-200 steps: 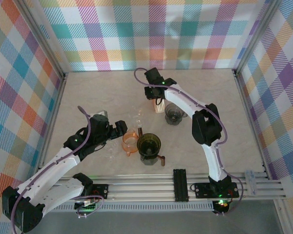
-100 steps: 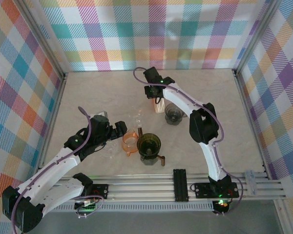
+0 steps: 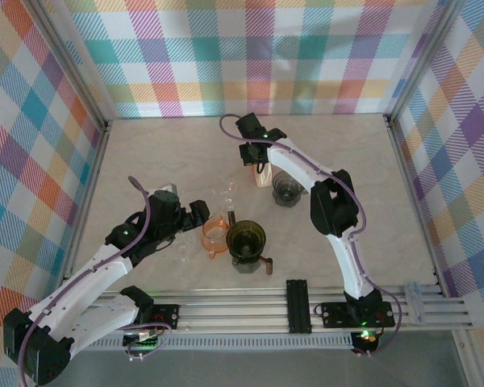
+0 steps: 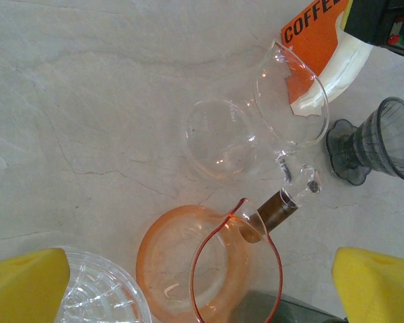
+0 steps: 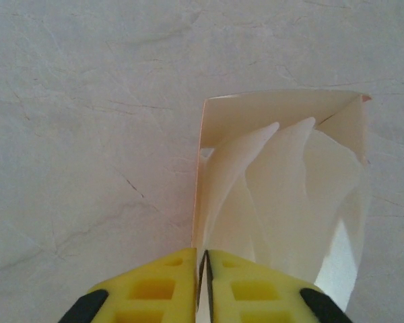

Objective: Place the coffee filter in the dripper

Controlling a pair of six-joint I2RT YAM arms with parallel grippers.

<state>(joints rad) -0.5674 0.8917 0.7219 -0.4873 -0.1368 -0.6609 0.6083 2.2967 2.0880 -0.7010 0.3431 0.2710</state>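
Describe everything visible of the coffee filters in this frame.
The filters are thin white paper, bunched together with pointed, folded tops poking out of an open box, cream inside, on the marbled table. The right claw is closed on a thin white edge at the bunch's left side, apparently one filter. Apart from that, only the box walls touch them.

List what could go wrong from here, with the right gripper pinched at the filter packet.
1. The right gripper is shut on the left edge of the packet, so it may hold cardboard, or several of the fanned filters, rather than one.
2. Lifting could drag or tip the packet against the dripper standing close beside it.
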